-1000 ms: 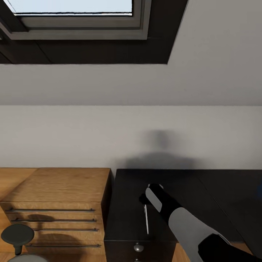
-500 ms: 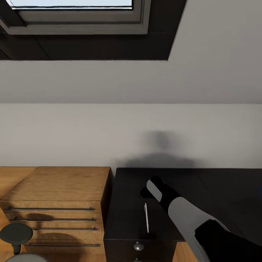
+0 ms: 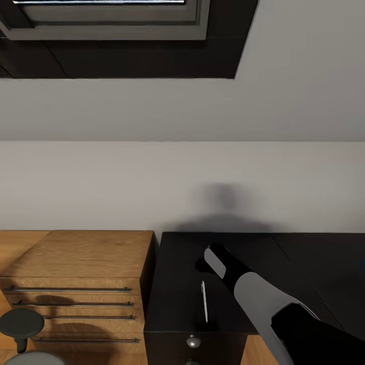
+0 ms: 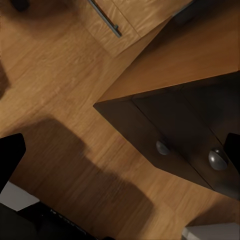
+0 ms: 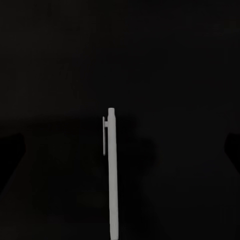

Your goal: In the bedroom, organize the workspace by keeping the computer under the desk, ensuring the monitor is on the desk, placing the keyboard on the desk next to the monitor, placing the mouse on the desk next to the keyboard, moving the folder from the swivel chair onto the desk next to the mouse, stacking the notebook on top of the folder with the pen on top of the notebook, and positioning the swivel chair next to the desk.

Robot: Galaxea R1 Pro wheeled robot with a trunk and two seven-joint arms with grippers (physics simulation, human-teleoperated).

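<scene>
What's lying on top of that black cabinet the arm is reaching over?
A slim pale pen lies flat on the black cabinet top, near its front edge. The right arm covers part of the surface beside it, so anything under it cannot be seen.

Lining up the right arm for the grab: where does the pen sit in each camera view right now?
Head view: the pen lies flat on the black top, near its front edge, just left of the right arm.
Right wrist view: the pen runs lengthwise along centre, lower half, clip end farthest in.
Left wrist view: no pen; wood floor and drawer knobs.
Shared landmark: the black top.
</scene>
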